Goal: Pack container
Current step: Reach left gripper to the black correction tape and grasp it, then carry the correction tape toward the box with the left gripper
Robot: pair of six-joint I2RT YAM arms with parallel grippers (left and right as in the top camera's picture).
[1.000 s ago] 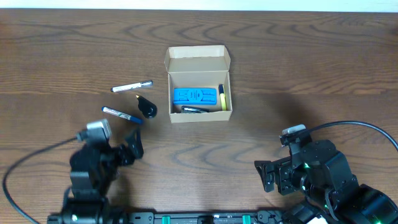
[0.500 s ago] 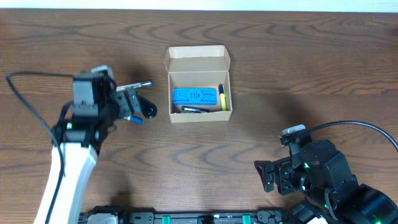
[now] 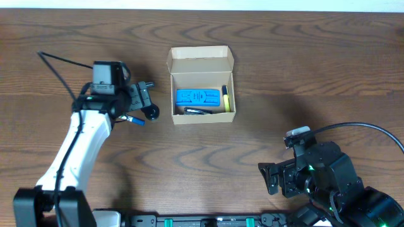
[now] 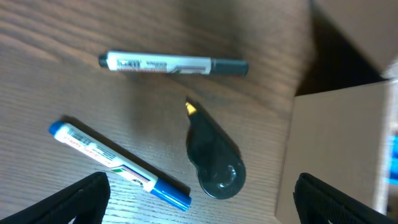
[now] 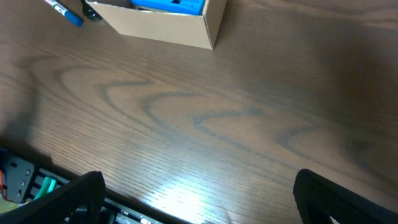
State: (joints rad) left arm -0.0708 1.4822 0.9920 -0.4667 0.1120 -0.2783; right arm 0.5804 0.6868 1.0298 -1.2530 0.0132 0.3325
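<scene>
The tan cardboard container (image 3: 202,62) stands open at the table's middle back, holding a blue object (image 3: 197,96), a yellow marker (image 3: 225,98) and a dark pen. Left of it lie a black correction-tape dispenser (image 3: 150,112), a blue marker (image 3: 136,120) and a grey marker (image 3: 148,84). My left gripper (image 3: 140,98) is open and empty above these. Its wrist view shows the grey marker (image 4: 173,64), the blue marker (image 4: 118,164), the dispenser (image 4: 214,163) and the container's wall (image 4: 336,149). My right gripper (image 3: 270,178) is open and empty at the front right.
The right wrist view shows bare wood with the container (image 5: 168,25) far off at the top left. A black cable (image 3: 360,128) loops by the right arm. The table's front rail (image 3: 202,221) runs along the near edge.
My left arm has swung from the front left up to the markers, then a little further right toward the container. The objects and the right arm have not moved.
</scene>
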